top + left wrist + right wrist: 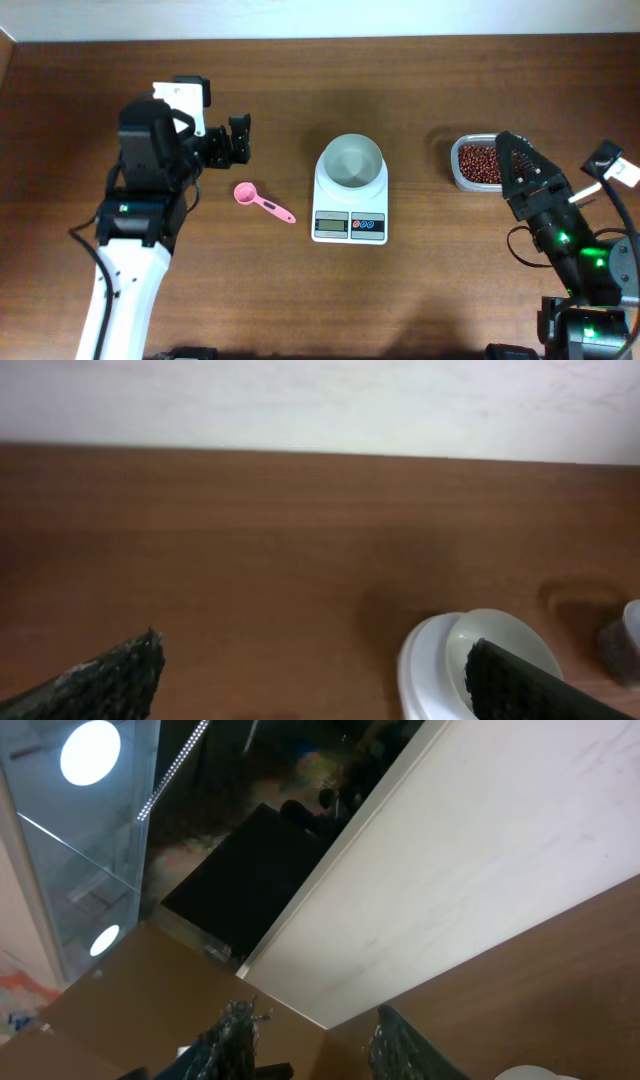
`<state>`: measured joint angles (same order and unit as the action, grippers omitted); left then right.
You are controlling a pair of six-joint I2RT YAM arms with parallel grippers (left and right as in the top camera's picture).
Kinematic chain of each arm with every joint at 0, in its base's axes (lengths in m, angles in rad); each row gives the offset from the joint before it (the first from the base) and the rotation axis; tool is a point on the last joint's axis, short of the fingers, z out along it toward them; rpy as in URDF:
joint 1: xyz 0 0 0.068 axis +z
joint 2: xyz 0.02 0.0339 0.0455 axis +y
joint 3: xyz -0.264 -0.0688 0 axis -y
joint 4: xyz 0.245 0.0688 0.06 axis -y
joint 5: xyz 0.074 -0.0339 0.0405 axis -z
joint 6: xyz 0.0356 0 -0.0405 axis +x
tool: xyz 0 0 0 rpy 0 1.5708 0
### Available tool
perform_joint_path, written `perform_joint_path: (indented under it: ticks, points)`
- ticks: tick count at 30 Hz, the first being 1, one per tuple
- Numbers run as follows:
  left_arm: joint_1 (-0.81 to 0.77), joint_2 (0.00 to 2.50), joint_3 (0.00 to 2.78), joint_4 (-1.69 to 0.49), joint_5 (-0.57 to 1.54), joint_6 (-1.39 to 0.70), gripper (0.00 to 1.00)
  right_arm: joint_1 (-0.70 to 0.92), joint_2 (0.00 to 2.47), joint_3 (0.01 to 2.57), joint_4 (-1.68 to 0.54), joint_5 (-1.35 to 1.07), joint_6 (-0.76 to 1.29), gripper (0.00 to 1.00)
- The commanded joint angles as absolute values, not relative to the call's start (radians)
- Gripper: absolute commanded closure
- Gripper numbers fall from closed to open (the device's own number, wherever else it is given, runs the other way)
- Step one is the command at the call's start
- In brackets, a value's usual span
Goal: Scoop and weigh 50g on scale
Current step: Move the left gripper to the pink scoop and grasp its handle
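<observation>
Reach decides this one. At the left of the overhead view the left fingers (238, 150) stand wide apart, holding nothing. The pink spoon (262, 200) lies on the tabletop (420, 290) just below and right of them. Its long axis runs diagonally, with the scoop end at upper left, nearest those fingers, and the handle tip at lower right, toward the scale (350, 212). The scale carries a white bowl (350, 162) that looks empty. Further right, the beans (476, 160) sit in the clear tub (455, 170), well apart from the spoon. The right fingers (512, 152) hang over the tub's right side, partly apart and gripping nothing. We judge the left arm nearer the spoon; its fingers should close across the handle.
</observation>
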<state>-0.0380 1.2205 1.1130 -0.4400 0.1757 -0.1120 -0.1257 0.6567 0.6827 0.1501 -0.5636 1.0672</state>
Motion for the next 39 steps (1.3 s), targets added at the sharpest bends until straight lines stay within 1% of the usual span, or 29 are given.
perform_joint_path:
  ticks: [1, 2, 3, 6, 7, 9, 10, 12, 13, 14, 17, 18, 20, 22, 23, 25, 26, 28, 32, 34, 35, 38, 39]
  points:
    - [-0.034, 1.246, 1.13, -0.496, 0.038, -0.441, 0.04, -0.131, 0.654, 0.698, 0.153, -0.571, 1.064, 0.61]
    - [-0.034, 1.247, 1.13, -0.521, -0.001, -0.513, 0.11, -0.131, 0.654, 0.698, 0.153, -0.571, 1.064, 0.61]
    - [-0.034, 1.247, 1.131, -0.55, -0.023, -0.562, 0.14, -0.131, 0.654, 0.698, 0.153, -0.572, 1.064, 0.61]
    - [-0.035, 1.25, 1.165, -0.631, -0.024, -0.598, 0.12, -0.131, 0.654, 0.698, 0.153, -0.572, 1.064, 0.61]
    - [-0.035, 1.255, 1.195, -0.686, -0.028, -0.62, 0.13, -0.131, 0.654, 0.698, 0.152, -0.572, 1.064, 0.61]
    - [-0.035, 1.276, 1.256, -0.79, -0.045, -0.67, 0.17, -0.131, 0.654, 0.698, 0.143, -0.572, 1.064, 0.61]
    - [-0.035, 1.292, 1.292, -0.855, -0.072, -0.702, 0.21, -0.131, 0.654, 0.698, 0.134, -0.572, 1.064, 0.61]
    - [-0.034, 1.36, 1.406, -1.02, -0.102, -0.729, 0.23, -0.131, 0.654, 0.698, 0.107, -0.572, 1.064, 0.61]
    - [-0.035, 1.394, 1.448, -1.071, -0.102, -0.73, 0.2, -0.131, 0.654, 0.698, 0.098, -0.572, 1.064, 0.61]
    - [-0.035, 1.422, 1.473, -1.099, -0.101, -0.737, 0.14, -0.131, 0.654, 0.698, 0.089, -0.572, 1.064, 0.61]
    - [-0.035, 1.509, 1.488, -1.113, -0.09, -0.81, 0.03, -0.131, 0.654, 0.698, 0.057, -0.572, 1.064, 0.6]
    - [-0.035, 1.541, 1.488, -1.112, -0.074, -0.841, 0.0, -0.131, 0.654, 0.698, 0.053, -0.572, 1.064, 0.61]
    - [-0.035, 1.61, 1.488, -1.113, -0.052, -0.867, 0.0, -0.131, 0.654, 0.698, 0.046, -0.572, 1.064, 0.61]
    - [-0.035, 1.664, 1.487, -1.13, -0.056, -0.867, 0.12, -0.131, 0.654, 0.698, 0.041, -0.572, 1.064, 0.6]
    - [-0.035, 1.693, 1.487, -1.139, -0.039, -0.867, 0.16, -0.131, 0.654, 0.698, 0.04, -0.572, 1.064, 0.61]
    - [-0.035, 1.747, 1.487, -1.15, 0.037, -0.867, 0.17, -0.131, 0.654, 0.698, 0.04, -0.572, 1.064, 0.6]
    - [-0.035, 1.769, 1.486, -1.153, 0.07, -0.867, 0.23, -0.131, 0.654, 0.698, 0.04, -0.572, 1.064, 0.6]
    - [-0.041, 1.81, 1.486, -1.154, 0.081, -0.866, 0.25, -0.131, 0.654, 0.698, 0.04, -0.572, 1.063, 0.6]
    - [-0.066, 1.878, 1.486, -1.153, 0.051, -0.854, 0.26, -0.131, 0.654, 0.698, 0.04, -0.572, 1.063, 0.6]
    - [-0.077, 1.902, 1.485, -1.153, 0.001, -0.851, 0.31, -0.131, 0.654, 0.698, 0.04, -0.572, 1.063, 0.6]
    - [-0.082, 1.916, 1.485, -1.153, -0.025, -0.851, 0.36, -0.131, 0.654, 0.698, 0.04, -0.572, 1.063, 0.6]
    - [-0.087, 1.953, 1.485, -1.154, -0.042, -0.849, 0.44, -0.131, 0.654, 0.698, 0.04, -0.572, 1.063, 0.6]
    - [-0.087, 1.964, 1.484, -1.153, -0.043, -0.838, 0.43, -0.131, 0.654, 0.698, 0.04, -0.571, 1.063, 0.6]
